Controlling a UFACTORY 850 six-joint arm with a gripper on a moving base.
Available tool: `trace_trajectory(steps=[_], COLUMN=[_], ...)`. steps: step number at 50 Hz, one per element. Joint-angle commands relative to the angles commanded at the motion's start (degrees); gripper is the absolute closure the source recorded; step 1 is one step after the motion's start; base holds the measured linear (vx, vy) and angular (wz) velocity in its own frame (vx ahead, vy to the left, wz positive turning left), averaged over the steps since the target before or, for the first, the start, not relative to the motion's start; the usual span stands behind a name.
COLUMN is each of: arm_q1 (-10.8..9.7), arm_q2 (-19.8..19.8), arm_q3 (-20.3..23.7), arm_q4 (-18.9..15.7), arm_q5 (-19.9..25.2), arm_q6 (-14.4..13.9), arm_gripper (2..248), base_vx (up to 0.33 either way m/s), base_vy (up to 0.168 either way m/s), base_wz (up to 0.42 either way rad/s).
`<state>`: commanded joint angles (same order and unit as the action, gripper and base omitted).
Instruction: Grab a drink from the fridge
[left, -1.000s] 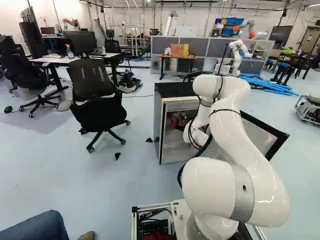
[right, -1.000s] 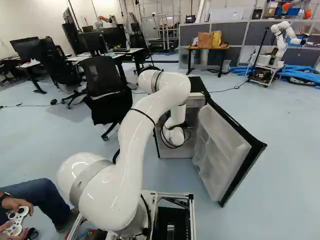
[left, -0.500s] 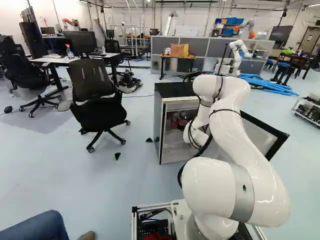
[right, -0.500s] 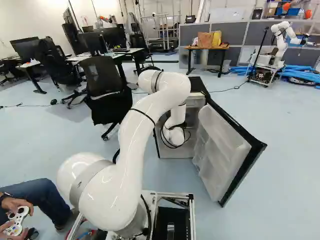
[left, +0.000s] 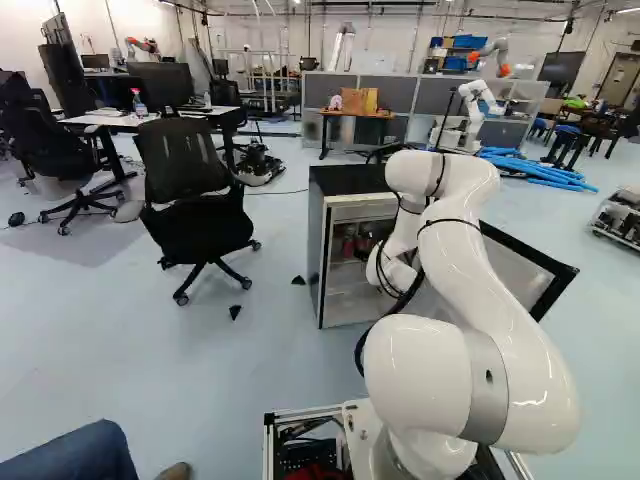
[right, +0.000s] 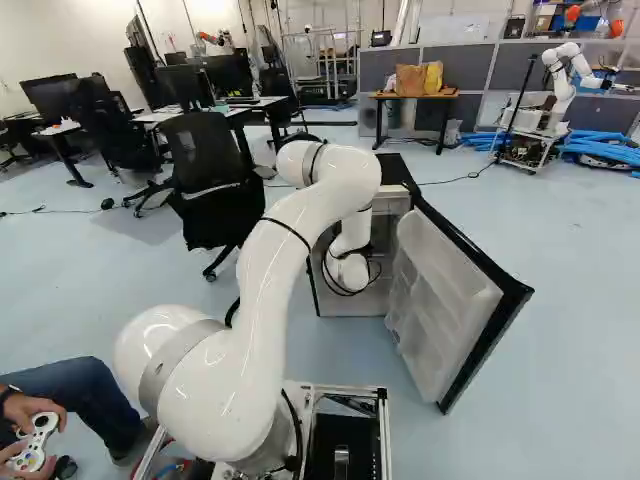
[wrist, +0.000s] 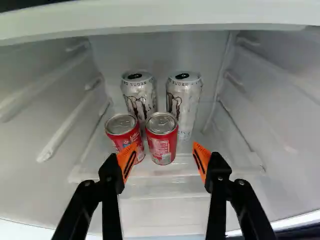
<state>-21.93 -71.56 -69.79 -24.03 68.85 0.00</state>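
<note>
Arm: the white arm (right: 265, 290) reaches forward from its base, bent down at the far end into the mouth of the fridge.
Door: the fridge door (right: 440, 310) hangs wide open, shelves showing on its inner face, so I count that part as done.
Fridge: the small cabinet (left: 315, 265) stands upright on the floor, straight ahead of the arm.
Fingers: the two orange-padded fingers (wrist: 127, 157) are spread wide with nothing gripped; one pad partly hides a red can, though I can't tell whether they touch.
Front drinks: two short red cans stand upright on the fridge shelf (wrist: 225, 152), side by side. One red can (wrist: 161, 142) is ahead, within the span of the fingers; the other red can (wrist: 121, 131) is in line with one fingertip.
Back drinks: two tall silver cans (wrist: 185, 105) stand upright just behind the red pair.
Progress: way in made, drink lined up or nearly so; no can is off the shelf.
Left to do: settle on one can, centre on it, close, lift and back out. A small sideways shift looks wise, or that fingertip may knock the neighbouring red can.
Far off: another robot (right: 565, 85) stands well beyond the fridge.
</note>
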Motion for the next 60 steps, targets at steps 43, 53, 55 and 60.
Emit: trace_trajectory(steps=[43,53,55,60], arm_q1=[0.84,1.36,1.49,1.70], arm_q2=[-2.52,-2.99,-3.10,-3.43], arm_q3=[-4.85,-5.75,-5.95,-6.58], arm_q4=[0.00,0.00,0.00,0.00], arm_q5=[-0.49,-1.00,-1.11,-1.40], arm_q6=[0.00,0.00,0.00,0.00], arm_gripper=[81,81,81,81], base_vx=[0.000,0.000,0.000,0.000], base_vy=[0.000,0.000,0.000,0.000], base_wz=[0.000,0.000,0.000,0.000])
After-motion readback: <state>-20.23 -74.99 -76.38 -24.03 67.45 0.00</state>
